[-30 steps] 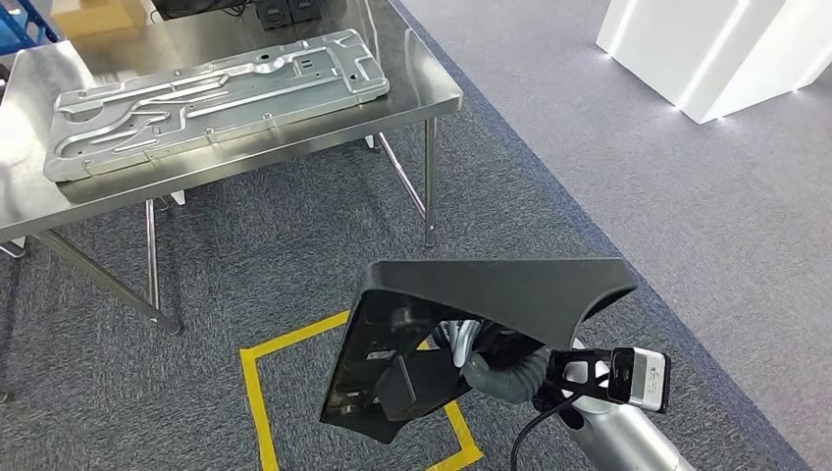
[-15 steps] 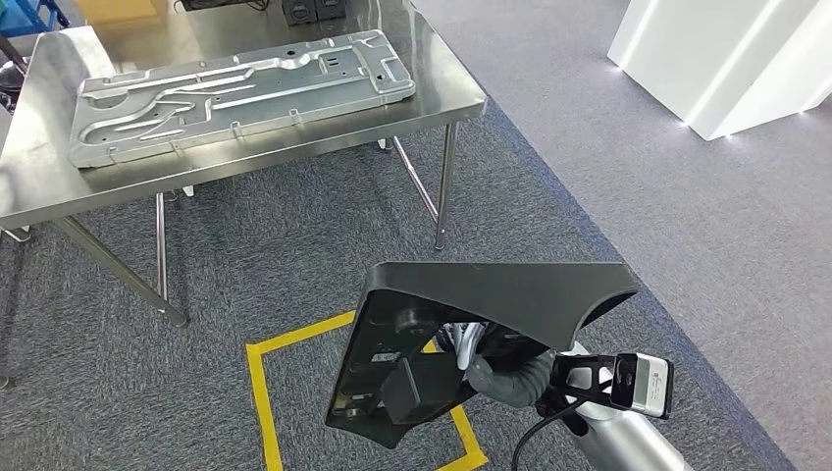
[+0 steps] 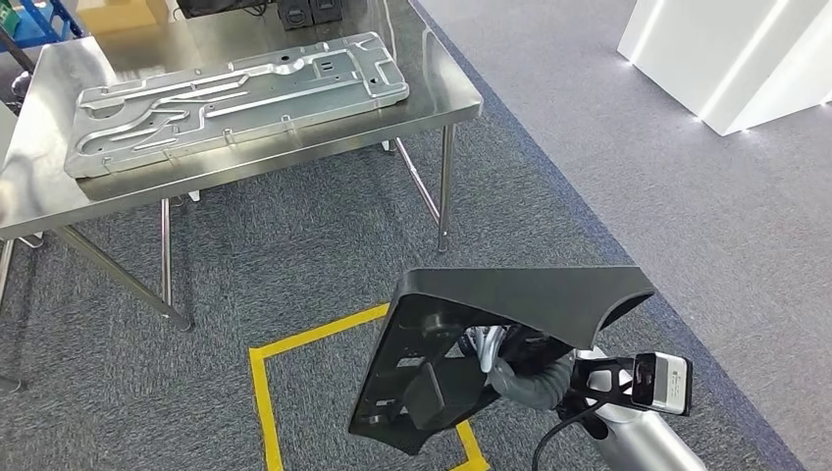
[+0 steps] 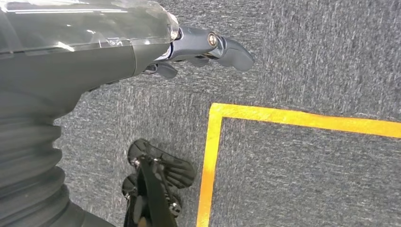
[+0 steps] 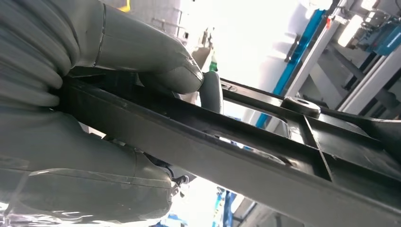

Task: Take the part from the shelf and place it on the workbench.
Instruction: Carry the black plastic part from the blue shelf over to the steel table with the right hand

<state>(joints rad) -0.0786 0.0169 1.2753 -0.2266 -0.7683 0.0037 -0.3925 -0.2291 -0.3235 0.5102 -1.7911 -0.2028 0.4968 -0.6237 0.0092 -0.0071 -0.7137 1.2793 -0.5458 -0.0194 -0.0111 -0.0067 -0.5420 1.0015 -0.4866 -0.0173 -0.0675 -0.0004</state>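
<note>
Our view had swung slightly as we walked; the worktop (image 3: 432, 93) stayed ahead. Our right hand (image 3: 525, 378) kept its fingers (image 5: 175, 78) clamped on the black part (image 3: 510, 304), carried above the floor. Our left hand (image 4: 198, 49) hung empty, fingers loosely apart.
</note>
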